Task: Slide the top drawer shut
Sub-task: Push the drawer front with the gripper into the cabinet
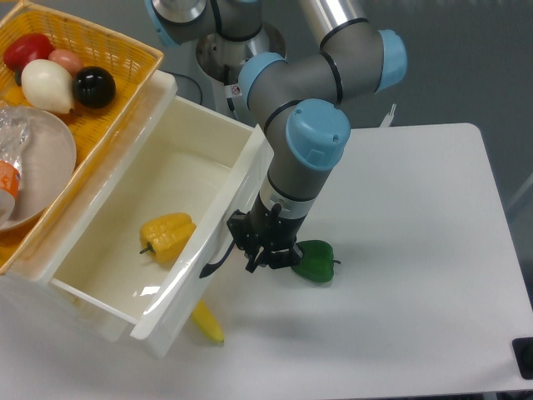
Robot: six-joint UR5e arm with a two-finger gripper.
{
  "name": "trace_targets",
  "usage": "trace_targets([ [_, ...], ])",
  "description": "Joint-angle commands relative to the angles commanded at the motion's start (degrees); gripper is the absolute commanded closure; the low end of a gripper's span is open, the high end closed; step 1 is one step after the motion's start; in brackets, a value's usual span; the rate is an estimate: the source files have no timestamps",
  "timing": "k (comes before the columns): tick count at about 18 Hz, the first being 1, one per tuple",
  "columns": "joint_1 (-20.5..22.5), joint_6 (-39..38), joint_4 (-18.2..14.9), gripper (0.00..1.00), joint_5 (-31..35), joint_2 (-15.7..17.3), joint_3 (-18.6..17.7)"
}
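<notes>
One basket [125,75] of round fruit at far left atop the cabinet, then the top drawer [179,229] pulled wide open with a yellow pepper [166,236] inside, then the gripper [265,250] just beside its black handle [219,250], fingers nearly closed, then a green pepper [316,261] on the table [416,250].

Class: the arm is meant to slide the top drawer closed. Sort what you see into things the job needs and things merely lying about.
Needed for the job:
- top drawer, open
- its black handle
- gripper

Just lying about:
- yellow pepper inside the drawer
- green pepper on the table
- wicker basket of food
</notes>
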Motion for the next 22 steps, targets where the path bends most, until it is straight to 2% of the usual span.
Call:
trace_targets([
  [6, -0.1, 0.3, -0.4, 0.91, -1.9, 0.0, 0.0],
  [9, -0.2, 0.3, -2.4, 0.91, -2.4, 0.9, 0.0],
  [14, -0.7, 0.2, -3.6, 0.91, -3.3, 1.1, 0.0],
  [22, -2.4, -0.1, -3.7, 0.91, -3.3, 1.2, -0.6],
])
